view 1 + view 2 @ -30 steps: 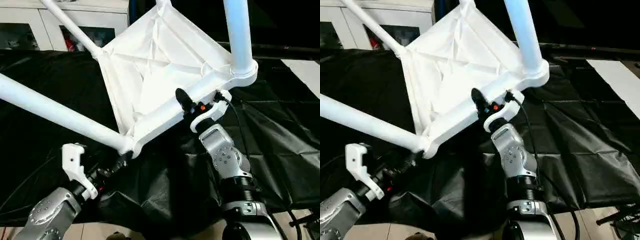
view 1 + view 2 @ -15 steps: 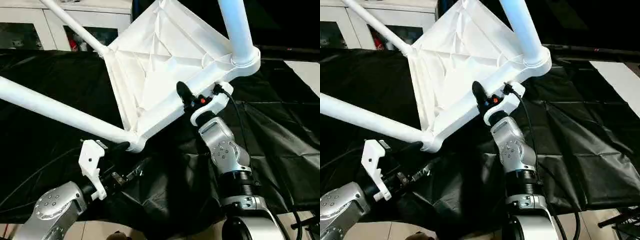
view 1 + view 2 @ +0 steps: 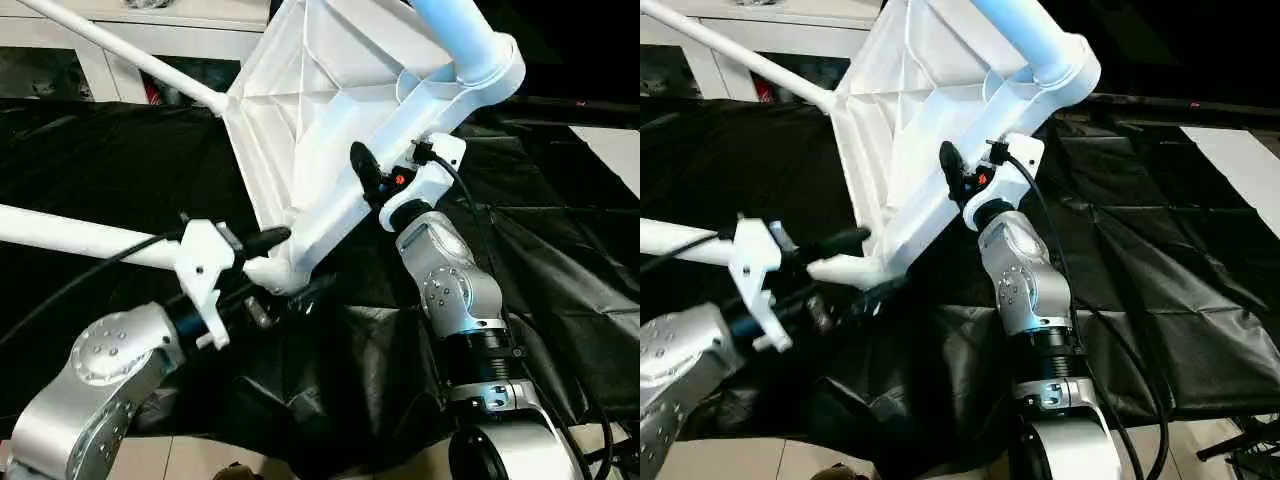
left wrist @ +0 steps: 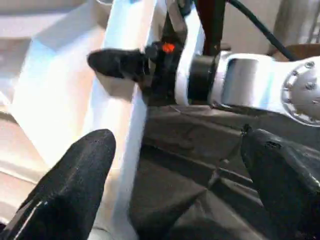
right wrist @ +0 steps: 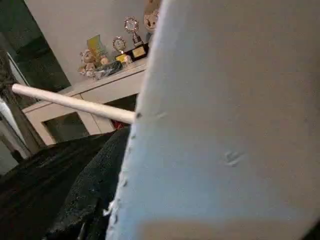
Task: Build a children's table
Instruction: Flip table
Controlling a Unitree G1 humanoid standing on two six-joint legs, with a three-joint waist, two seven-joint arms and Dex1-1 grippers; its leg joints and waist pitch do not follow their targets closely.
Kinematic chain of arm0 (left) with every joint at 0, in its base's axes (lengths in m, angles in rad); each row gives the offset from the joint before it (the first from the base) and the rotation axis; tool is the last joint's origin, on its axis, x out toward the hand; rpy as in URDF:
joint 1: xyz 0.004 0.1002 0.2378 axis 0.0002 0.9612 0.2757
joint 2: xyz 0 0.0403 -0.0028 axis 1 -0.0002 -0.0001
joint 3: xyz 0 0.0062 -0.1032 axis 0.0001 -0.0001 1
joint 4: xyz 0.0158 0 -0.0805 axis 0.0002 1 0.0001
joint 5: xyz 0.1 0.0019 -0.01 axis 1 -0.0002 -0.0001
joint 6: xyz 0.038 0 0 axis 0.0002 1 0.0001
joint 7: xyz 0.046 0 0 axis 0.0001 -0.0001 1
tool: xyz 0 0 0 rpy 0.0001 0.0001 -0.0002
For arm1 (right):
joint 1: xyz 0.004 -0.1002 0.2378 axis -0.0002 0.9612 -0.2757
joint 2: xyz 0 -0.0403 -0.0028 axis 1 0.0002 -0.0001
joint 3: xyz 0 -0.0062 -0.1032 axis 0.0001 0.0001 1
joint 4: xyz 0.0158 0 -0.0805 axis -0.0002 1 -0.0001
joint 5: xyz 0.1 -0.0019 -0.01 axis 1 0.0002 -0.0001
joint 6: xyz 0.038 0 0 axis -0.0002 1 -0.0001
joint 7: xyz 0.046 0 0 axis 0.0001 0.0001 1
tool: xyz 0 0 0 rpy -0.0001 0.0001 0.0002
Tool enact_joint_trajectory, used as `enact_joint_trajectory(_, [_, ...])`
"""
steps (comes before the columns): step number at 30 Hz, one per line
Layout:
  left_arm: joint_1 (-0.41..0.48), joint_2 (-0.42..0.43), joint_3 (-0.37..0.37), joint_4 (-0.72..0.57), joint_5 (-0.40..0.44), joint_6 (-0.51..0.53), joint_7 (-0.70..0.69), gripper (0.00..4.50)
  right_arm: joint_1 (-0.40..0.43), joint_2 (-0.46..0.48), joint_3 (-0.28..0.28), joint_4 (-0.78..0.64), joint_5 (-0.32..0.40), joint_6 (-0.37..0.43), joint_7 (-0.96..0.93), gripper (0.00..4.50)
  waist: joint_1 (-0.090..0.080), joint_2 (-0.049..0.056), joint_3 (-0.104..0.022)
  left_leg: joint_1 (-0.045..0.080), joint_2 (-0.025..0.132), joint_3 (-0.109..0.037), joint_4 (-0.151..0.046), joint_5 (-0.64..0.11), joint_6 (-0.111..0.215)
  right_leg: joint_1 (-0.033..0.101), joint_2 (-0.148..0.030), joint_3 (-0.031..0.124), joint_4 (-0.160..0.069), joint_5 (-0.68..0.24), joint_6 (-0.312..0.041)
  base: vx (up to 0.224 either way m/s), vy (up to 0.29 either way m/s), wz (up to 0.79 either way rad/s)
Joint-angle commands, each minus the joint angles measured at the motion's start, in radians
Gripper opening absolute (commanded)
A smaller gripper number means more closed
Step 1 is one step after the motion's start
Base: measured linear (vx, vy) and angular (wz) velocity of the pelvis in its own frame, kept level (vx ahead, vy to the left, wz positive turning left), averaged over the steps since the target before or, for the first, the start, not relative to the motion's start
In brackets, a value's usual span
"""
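One black cloth (image 3: 560, 300) under tabletop (image 3: 320, 90), cabinet (image 3: 60, 40) behind, right end effector (image 3: 375, 180) gripping tabletop, left end effector (image 4: 175, 165) wide.

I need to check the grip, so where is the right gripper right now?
In the left eye view, the right gripper sits at centre, clamped on the tabletop rim, below the corner socket.

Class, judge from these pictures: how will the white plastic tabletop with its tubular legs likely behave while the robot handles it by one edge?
The white plastic tabletop probably stays stiff: ribs cross its underside. It looks light for its bulk, since the right gripper alone clamps its rim. The long white tubular legs may make it swing awkwardly.
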Motion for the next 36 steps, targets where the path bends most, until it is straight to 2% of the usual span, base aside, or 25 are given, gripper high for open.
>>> enact_joint_trajectory(1, [-0.023,0.012,0.004,-0.013,0.032,0.011,0.021,4.50,0.007,-0.063,0.019,-0.026,-0.133,-0.021,-0.045,2.09,-0.007,0.011,-0.059,0.014,0.062,-0.021,-0.076,-0.127,-0.060,0.037,-0.080,0.065,-0.063,-0.071,-0.106,0.000,0.000,0.00])
enact_joint_trajectory(2, [-0.038,0.014,0.009,-0.011,0.037,0.018,0.032,4.50,0.010,-0.066,0.025,-0.031,-0.146,-0.017,-0.056,2.09,-0.007,0.007,-0.058,0.015,0.062,-0.020,-0.076,-0.131,-0.059,0.036,-0.080,0.065,-0.064,-0.082,-0.102,0.000,0.000,0.00])
enact_joint_trajectory(4, [-0.077,0.029,0.016,-0.010,0.053,0.034,0.048,4.50,0.022,-0.078,0.044,-0.053,-0.184,-0.009,-0.083,2.09,-0.003,0.010,-0.057,0.020,0.061,-0.019,-0.076,-0.147,-0.068,0.030,-0.077,0.065,-0.066,-0.116,-0.089,0.000,0.000,0.00])
enact_joint_trajectory(6, [-0.098,0.042,0.017,-0.006,0.071,0.038,0.057,4.50,0.031,-0.083,0.055,-0.075,-0.208,-0.003,-0.101,2.09,-0.002,0.009,-0.055,0.017,0.062,-0.021,-0.078,-0.162,-0.076,0.031,-0.079,0.066,-0.070,-0.151,-0.079,0.000,0.000,0.00])
enact_joint_trajectory(10, [-0.120,0.051,0.020,-0.005,0.067,0.048,0.061,4.50,0.039,-0.087,0.070,-0.094,-0.217,0.003,-0.112,2.09,-0.004,0.009,-0.057,0.017,0.061,-0.022,-0.079,-0.179,-0.085,0.028,-0.077,0.066,-0.068,-0.150,-0.070,0.000,0.000,0.00])
enact_joint_trajectory(12, [-0.136,0.061,0.015,0.007,0.099,0.034,0.068,4.50,0.048,-0.097,0.087,-0.109,-0.241,0.017,-0.134,2.07,-0.004,0.010,-0.058,0.016,0.062,-0.024,-0.079,-0.186,-0.091,0.029,-0.077,0.066,-0.067,-0.149,-0.069,0.000,0.000,0.00])
enact_joint_trajectory(14, [-0.152,0.077,0.006,0.021,0.131,0.016,0.069,4.50,0.056,-0.107,0.100,-0.118,-0.268,0.024,-0.149,2.07,-0.005,0.007,-0.058,0.015,0.062,-0.025,-0.080,-0.196,-0.092,0.030,-0.077,0.066,-0.069,-0.157,-0.063,0.000,0.000,0.00])
enact_joint_trajectory(17, [-0.178,0.143,-0.035,0.058,0.252,-0.044,0.075,4.50,0.058,-0.118,0.097,-0.118,-0.310,0.035,-0.178,2.07,-0.005,0.006,-0.058,0.014,0.060,-0.025,-0.079,-0.203,-0.090,0.029,-0.076,0.067,-0.071,-0.181,-0.048,0.000,0.000,0.00])
enact_joint_trajectory(18, [-0.182,0.152,-0.039,0.064,0.255,-0.046,0.068,4.50,0.057,-0.120,0.096,-0.116,-0.316,0.038,-0.182,2.07,-0.005,0.007,-0.058,0.015,0.060,-0.026,-0.079,-0.205,-0.091,0.028,-0.078,0.067,-0.071,-0.195,-0.043,0.000,0.000,0.00])
enact_joint_trajectory(20, [-0.197,0.168,-0.045,0.075,0.274,-0.041,0.072,4.50,0.052,-0.125,0.097,-0.111,-0.327,0.044,-0.191,2.06,-0.004,0.009,-0.058,0.019,0.062,-0.025,-0.079,-0.215,-0.099,0.023,-0.078,0.067,-0.070,-0.200,-0.054,0.000,0.000,0.00])
enact_joint_trajectory(22, [-0.216,0.205,-0.070,0.092,0.336,-0.076,0.067,4.50,0.046,-0.131,0.102,-0.104,-0.341,0.048,-0.199,2.06,-0.004,0.010,-0.059,0.019,0.062,-0.026,-0.080,-0.212,-0.103,0.022,-0.076,0.066,-0.068,-0.181,-0.061,0.000,0.000,0.00])
enact_joint_trajectory(24, [-0.231,0.219,-0.082,0.099,0.368,-0.105,0.064,4.50,0.043,-0.133,0.111,-0.099,-0.339,0.050,-0.188,2.04,-0.006,0.008,-0.061,0.014,0.063,-0.028,-0.080,-0.200,-0.106,0.029,-0.078,0.065,-0.062,-0.139,-0.065,0.000,0.000,0.00])
enact_joint_trajectory(27, [-0.274,0.227,-0.073,0.112,0.404,-0.142,0.072,4.50,0.035,-0.143,0.132,-0.095,-0.366,0.060,-0.197,2.04,-0.007,0.008,-0.062,0.016,0.062,-0.027,-0.079,-0.201,-0.111,0.028,-0.079,0.065,-0.061,-0.127,-0.075,0.000,0.000,0.00])
enact_joint_trajectory(29, [-0.288,0.242,-0.078,0.121,0.430,-0.175,0.068,4.50,0.033,-0.145,0.139,-0.093,-0.383,0.062,-0.197,2.04,-0.008,0.004,-0.062,0.012,0.061,-0.028,-0.078,-0.203,-0.106,0.032,-0.080,0.067,-0.063,-0.140,-0.072,0.000,0.000,0.00])
enact_joint_trajectory(30, [-0.297,0.255,-0.081,0.123,0.450,-0.194,0.065,4.50,0.029,-0.145,0.144,-0.085,-0.391,0.059,-0.194,2.04,-0.008,-0.001,-0.059,0.009,0.060,-0.028,-0.078,-0.205,-0.102,0.032,-0.083,0.068,-0.065,-0.168,-0.068,0.000,0.000,0.00])
enact_joint_trajectory(32, [-0.312,0.271,-0.082,0.118,0.463,-0.220,0.057,4.50,0.023,-0.145,0.155,-0.074,-0.399,0.056,-0.175,2.04,-0.008,0.002,-0.059,0.012,0.062,-0.027,-0.078,-0.211,-0.103,0.028,-0.084,0.068,-0.065,-0.187,-0.069,0.000,0.000,0.00])
enact_joint_trajectory(33, [-0.332,0.285,-0.080,0.109,0.484,-0.260,0.052,4.50,0.020,-0.150,0.177,-0.067,-0.398,0.061,-0.138,2.04,-0.009,-0.005,-0.058,0.013,0.063,-0.027,-0.078,-0.221,-0.102,0.027,-0.082,0.067,-0.068,-0.204,-0.069,0.000,0.000,0.00])
enact_joint_trajectory(35, [-0.342,0.285,-0.074,0.103,0.489,-0.267,0.055,4.50,0.018,-0.155,0.190,-0.064,-0.399,0.066,-0.121,2.04,-0.009,-0.001,-0.059,0.013,0.065,-0.029,-0.079,-0.216,-0.105,0.026,-0.082,0.067,-0.064,-0.186,-0.073,0.000,0.000,0.00])
enact_joint_trajectory(36, [-0.349,0.283,-0.069,0.101,0.493,-0.271,0.057,4.50,0.017,-0.159,0.199,-0.062,-0.399,0.068,-0.112,2.38,-0.010,0.000,-0.058,0.014,0.065,-0.029,-0.079,-0.221,-0.107,0.025,-0.081,0.066,-0.064,-0.184,-0.074,0.000,0.000,0.00])
